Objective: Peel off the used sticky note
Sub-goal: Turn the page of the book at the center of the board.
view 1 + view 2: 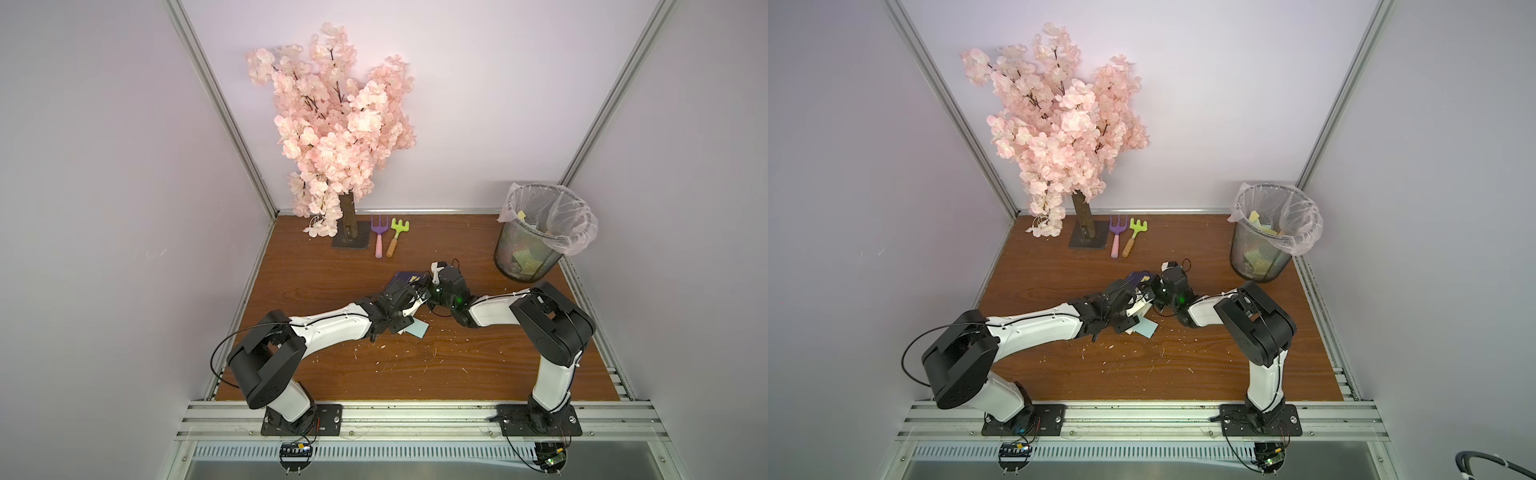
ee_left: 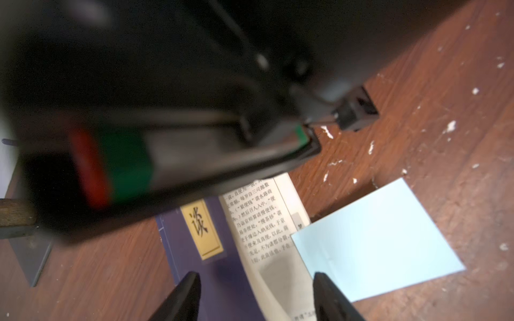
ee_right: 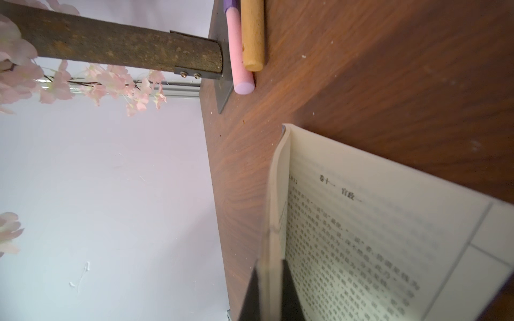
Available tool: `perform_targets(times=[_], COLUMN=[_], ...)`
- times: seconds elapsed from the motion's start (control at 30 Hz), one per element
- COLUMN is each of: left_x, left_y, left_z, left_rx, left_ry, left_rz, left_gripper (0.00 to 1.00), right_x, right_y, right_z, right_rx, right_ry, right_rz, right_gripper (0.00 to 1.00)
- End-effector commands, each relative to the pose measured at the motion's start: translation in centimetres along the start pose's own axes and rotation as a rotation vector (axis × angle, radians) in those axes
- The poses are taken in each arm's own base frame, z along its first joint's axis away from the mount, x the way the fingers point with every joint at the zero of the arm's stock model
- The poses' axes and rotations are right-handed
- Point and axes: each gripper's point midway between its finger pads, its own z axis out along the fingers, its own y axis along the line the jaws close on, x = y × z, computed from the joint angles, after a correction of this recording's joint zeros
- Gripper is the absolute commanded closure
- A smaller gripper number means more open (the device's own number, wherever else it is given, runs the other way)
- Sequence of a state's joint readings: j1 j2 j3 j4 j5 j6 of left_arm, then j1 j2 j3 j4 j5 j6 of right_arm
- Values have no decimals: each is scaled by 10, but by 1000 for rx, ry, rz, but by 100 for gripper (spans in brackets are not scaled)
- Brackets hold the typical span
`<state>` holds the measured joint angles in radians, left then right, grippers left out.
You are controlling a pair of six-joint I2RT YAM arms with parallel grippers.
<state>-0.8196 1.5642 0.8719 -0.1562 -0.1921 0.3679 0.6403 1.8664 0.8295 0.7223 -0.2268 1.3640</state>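
Both arms are reached out from their bases at the near edge of the desk and are brought together over its middle. The left arm is stretched low and nearly flat, with its wrist pointed towards the far right. The right arm is folded sharply at the elbow, and its forearm is turned back towards the left. The right tool is clamped tight on a thin sheaf of pages of the book, which is held open. The left tool is held over the book's dark blue cover and printed page. Its fingers are set well apart, and nothing is gripped between them. The light blue sticky note overlaps the edge of the book's open page and sticks out from it over the desk. Whether it is stuck there cannot be told. In both top views the note is partly covered by the left wrist.
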Motion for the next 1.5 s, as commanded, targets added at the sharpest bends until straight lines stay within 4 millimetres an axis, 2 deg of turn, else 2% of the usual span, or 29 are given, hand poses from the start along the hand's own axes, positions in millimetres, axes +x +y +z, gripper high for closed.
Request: perform_targets(times=[0.0,0.2,0.27,0.43,0.7,0.9,1.1,1.37,1.47], left_x=[0,3,8,21,20,15,15,16,12], left_y=[3,-20,-24,-15,0,5,-9,-18,-17], left_z=[-7,-28,-30,-23,-11,-13,-25,-28,-30], left_rx=[-16,118,125,44,-62,-91,0,55,60], left_ry=[20,-50,-62,-47,-49,-69,-105,-104,-108], left_rz=[0,34,47,66,62,62,50,32,10], left_gripper=[40,26,24,24,25,43,53,95,99], right_x=[-4,-3,-3,-4,-3,-2,-2,0,0], right_y=[31,38,40,43,43,40,33,31,33], right_z=[-11,-6,-6,-6,-5,-4,-2,-4,-7], right_rx=[-75,-99,-106,-111,-124,-120,-107,-99,-89], right_ry=[-14,7,9,9,20,22,28,28,26], right_rz=[-8,-9,-10,-10,0,2,4,-15,-37], right_gripper=[94,94,94,95,94,92,74,71,68])
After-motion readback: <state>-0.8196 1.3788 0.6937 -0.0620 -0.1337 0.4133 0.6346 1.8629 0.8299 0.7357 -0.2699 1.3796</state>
